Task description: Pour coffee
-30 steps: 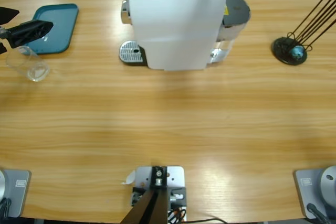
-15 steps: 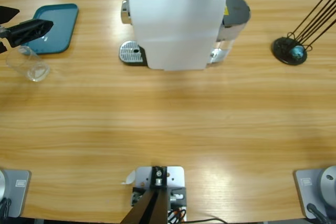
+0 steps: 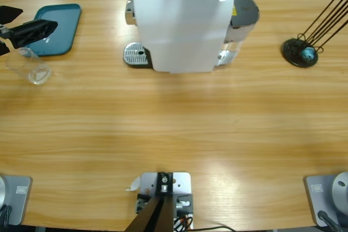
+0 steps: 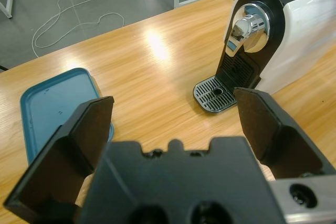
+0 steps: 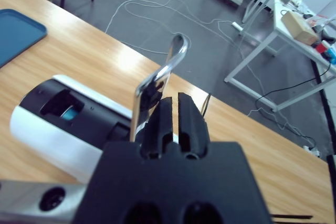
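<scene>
Clear glass, and apparently empty: the tumbler stands on the wooden table at the far left of the high view, just near-side of the teal tray, and no amber layer of coffee can be made out in it or anywhere else in these pictures. The drip grate of the white coffee machine is bare, with nothing under the chrome spout in the left wrist view. So, as I judge it, the pour itself is not yet done: the cup needs to get under the spout and the machine needs to run.

The machine's top is open, and something teal-blue sits in the capsule slot in the right wrist view, probably a capsule, though it is too small to be sure. The chrome lever stands raised, which suggests loading is done but the lever is not yet pressed down.

The left gripper hangs over the tray's near edge, just beside the tumbler, its jaws spread wide and holding nothing; its wrist view looks between them toward the tray and the grate. The right gripper sits on top of the machine with its jaws pressed nearly together; the lever rises just to the left of them, close or touching, but not clamped between them as far as I can see.

A black wire capsule stand with one teal capsule sits well apart at the far right.
</scene>
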